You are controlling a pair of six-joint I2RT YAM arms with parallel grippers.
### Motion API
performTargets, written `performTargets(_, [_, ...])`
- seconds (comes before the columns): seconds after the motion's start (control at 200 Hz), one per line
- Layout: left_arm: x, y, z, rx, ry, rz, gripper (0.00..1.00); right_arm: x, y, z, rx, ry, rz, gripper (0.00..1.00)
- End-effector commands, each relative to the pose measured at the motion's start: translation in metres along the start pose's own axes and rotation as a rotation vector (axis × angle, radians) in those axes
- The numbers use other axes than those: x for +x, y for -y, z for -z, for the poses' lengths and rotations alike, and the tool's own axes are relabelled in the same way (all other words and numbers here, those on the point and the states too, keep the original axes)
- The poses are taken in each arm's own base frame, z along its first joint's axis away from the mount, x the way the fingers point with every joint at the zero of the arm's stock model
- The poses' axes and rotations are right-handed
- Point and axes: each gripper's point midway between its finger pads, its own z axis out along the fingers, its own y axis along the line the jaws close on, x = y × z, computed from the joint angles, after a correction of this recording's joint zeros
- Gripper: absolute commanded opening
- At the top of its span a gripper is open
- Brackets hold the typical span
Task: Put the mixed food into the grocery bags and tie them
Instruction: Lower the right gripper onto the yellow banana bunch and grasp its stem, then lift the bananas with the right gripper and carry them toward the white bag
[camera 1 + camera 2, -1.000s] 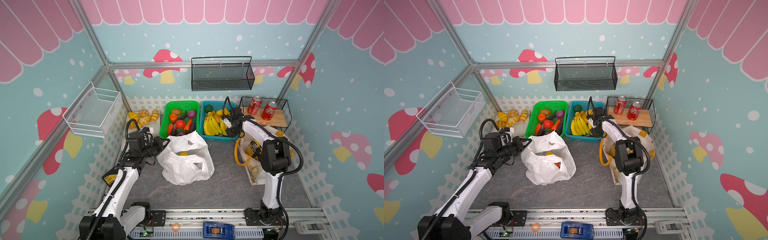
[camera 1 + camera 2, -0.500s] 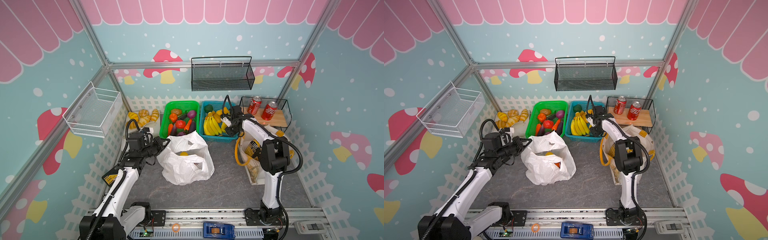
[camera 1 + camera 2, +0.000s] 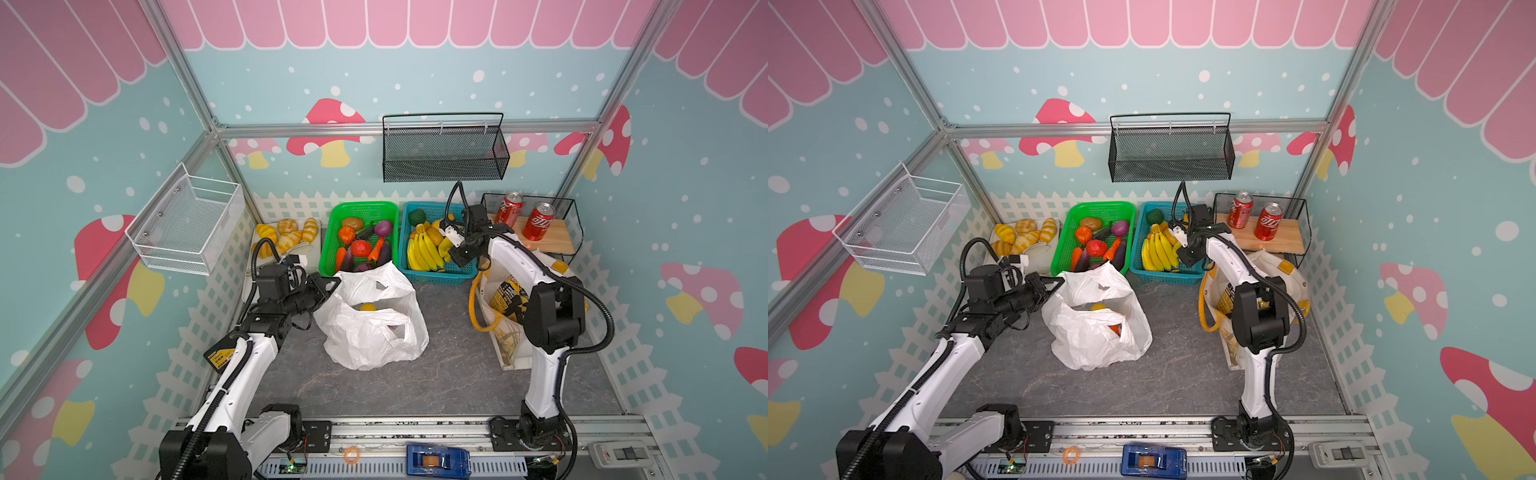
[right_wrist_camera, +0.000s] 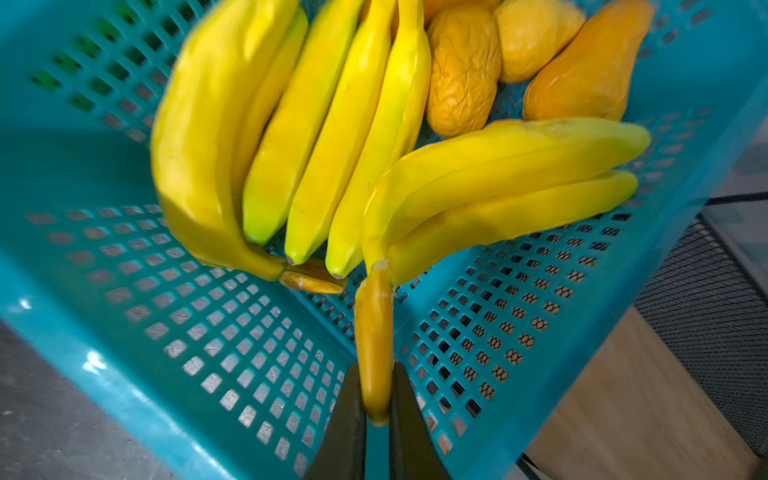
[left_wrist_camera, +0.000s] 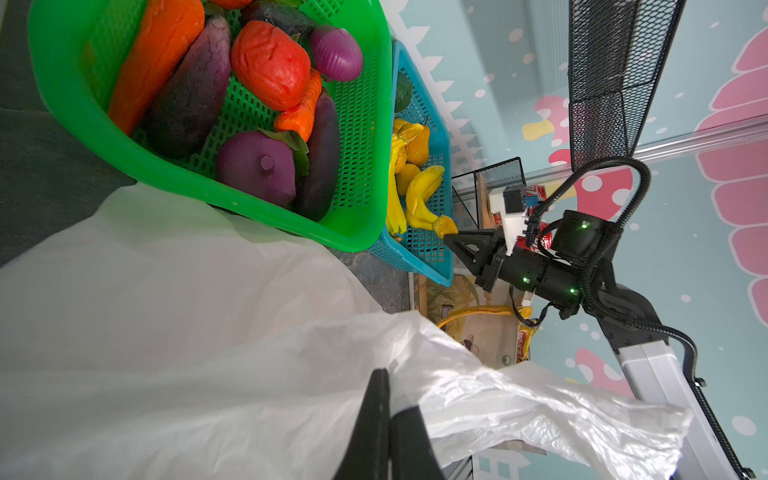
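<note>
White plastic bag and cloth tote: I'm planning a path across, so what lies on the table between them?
Only bare grey tabletop lies between the white plastic bag and the cloth tote, as both top views show.

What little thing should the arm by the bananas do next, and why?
Probably lift straight up. The right end effector is shut on the stem of the small banana bunch, which sits in the teal basket. Raising it clears the wall before carrying it toward the white bag, whose edge the left end effector pinches.

Front tabletop point(image 3: 415, 386) lies open; white bag point(image 3: 374, 332) sits mid-table; green basket point(image 3: 364, 204) and teal basket point(image 3: 440, 276) crowd the back.
</note>
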Motion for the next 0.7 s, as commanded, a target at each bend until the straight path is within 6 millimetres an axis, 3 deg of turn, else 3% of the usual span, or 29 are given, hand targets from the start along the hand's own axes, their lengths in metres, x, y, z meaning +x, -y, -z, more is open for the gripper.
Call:
performTargets(0.0, [0.000,-0.003,-0.001,0.005,0.002,0.007,0.00,-0.044,-0.010,0.059,-0.033,0.223,0.010,0.00])
performTargets(0.16, [0.000,-0.003,-0.001,0.005,0.000,0.010,0.00,-0.059,-0.032,0.104,-0.114,0.398,-0.022,0.00])
performTargets(0.34, [-0.001,-0.001,-0.001,0.012,0.000,0.009,0.00,-0.058,-0.061,0.161,-0.219,0.557,-0.111,0.00])
performTargets(0.445, [-0.002,0.001,0.000,0.012,0.007,0.009,0.00,-0.040,-0.087,0.192,-0.311,0.604,-0.188,0.00])
performTargets(0.695, [-0.003,0.001,-0.001,0.001,0.010,0.006,0.00,0.033,-0.150,0.240,-0.469,0.515,-0.263,0.00])
